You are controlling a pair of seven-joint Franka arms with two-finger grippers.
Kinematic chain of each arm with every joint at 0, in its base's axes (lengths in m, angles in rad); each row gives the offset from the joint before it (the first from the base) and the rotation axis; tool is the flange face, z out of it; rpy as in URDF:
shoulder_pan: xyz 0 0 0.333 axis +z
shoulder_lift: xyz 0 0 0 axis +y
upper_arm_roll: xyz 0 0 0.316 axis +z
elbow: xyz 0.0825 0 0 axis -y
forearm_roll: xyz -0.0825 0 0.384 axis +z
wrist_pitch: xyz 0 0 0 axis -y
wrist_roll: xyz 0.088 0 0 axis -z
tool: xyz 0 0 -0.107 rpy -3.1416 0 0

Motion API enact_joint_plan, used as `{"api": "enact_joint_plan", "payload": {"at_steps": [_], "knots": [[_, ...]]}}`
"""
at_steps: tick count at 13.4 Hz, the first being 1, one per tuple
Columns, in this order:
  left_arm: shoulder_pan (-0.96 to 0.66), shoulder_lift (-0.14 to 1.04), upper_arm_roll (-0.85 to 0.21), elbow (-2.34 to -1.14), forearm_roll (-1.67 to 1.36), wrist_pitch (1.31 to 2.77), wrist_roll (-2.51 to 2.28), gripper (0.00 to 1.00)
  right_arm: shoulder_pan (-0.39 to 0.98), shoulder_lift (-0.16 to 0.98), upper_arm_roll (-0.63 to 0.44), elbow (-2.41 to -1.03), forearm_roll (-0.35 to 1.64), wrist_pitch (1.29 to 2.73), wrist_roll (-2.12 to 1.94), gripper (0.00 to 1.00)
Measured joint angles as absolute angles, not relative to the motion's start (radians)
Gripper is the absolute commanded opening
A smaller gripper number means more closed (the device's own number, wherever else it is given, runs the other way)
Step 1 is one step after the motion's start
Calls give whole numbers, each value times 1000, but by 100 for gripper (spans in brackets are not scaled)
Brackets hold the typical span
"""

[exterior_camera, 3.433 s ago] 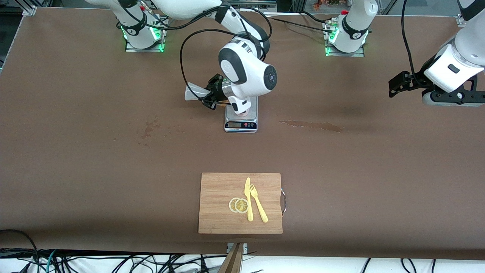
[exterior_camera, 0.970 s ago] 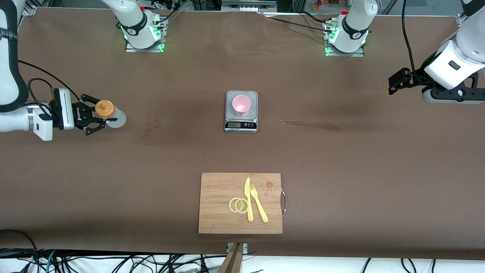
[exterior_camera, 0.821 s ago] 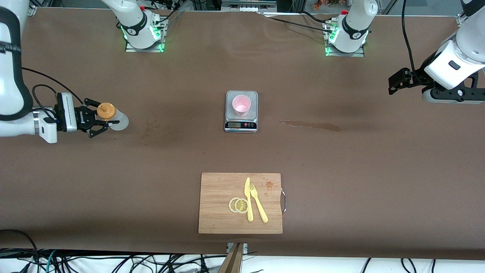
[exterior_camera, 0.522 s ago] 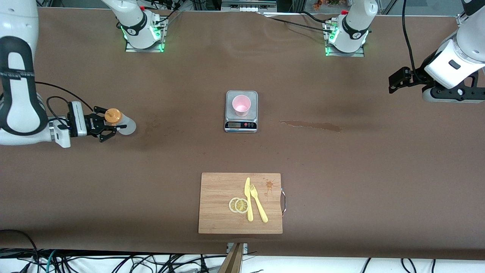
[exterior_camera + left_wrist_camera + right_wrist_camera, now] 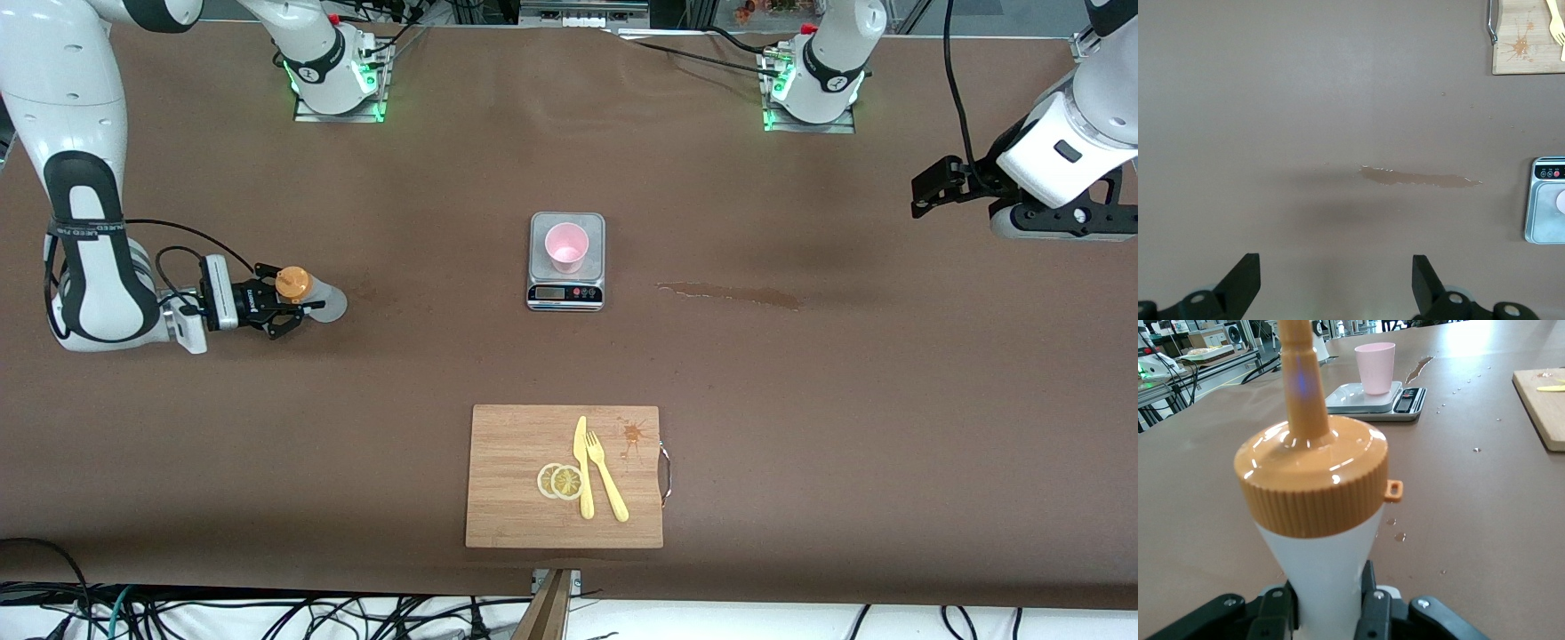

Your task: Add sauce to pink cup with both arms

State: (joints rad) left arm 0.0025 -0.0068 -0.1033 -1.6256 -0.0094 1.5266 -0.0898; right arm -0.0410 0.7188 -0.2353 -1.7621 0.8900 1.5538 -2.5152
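The pink cup [image 5: 566, 246] stands upright on a small grey scale [image 5: 540, 229] at mid-table; it also shows in the right wrist view [image 5: 1375, 367]. My right gripper [image 5: 283, 307] is shut on the whitish body of the sauce bottle [image 5: 325, 302], whose orange nozzle cap [image 5: 292, 284] points up. It holds the bottle low over the table toward the right arm's end, well away from the scale. In the right wrist view the fingers [image 5: 1375, 607] clamp the bottle [image 5: 1321, 553]. My left gripper [image 5: 929, 188] waits open and empty, raised at the left arm's end [image 5: 1335, 287].
A wooden cutting board [image 5: 516, 444] lies nearer to the front camera than the scale, with a yellow knife [image 5: 582, 467], a fork [image 5: 606, 480], two lemon slices [image 5: 560, 481] and a brown sauce splash [image 5: 632, 433]. A thin brown spill streak [image 5: 729, 294] lies beside the scale.
My right arm left the cup, swung out to its end of the table, then came back toward the scale, lower, with the bottle upright. The left arm barely moved.
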Motion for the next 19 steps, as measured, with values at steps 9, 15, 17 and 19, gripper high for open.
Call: {"api": "enact_joint_plan", "payload": {"at_steps": [9, 15, 17, 19], "knots": [[9, -5, -99, -1627, -10, 1523, -91, 100, -56, 724, -252, -1757, 889, 1563, -2515, 100], [11, -3, -100, -1628, -10, 1523, -91, 100, -86, 651, -315, -1722, 722, 1560, -2483, 100], [11, -3, -100, -1628, -10, 1523, -91, 100, -86, 562, -316, -1712, 638, 1560, -2341, 100], [11, -3, -100, -1628, -10, 1523, -91, 100, -81, 453, -312, -1711, 569, 1559, -2134, 100]]}}
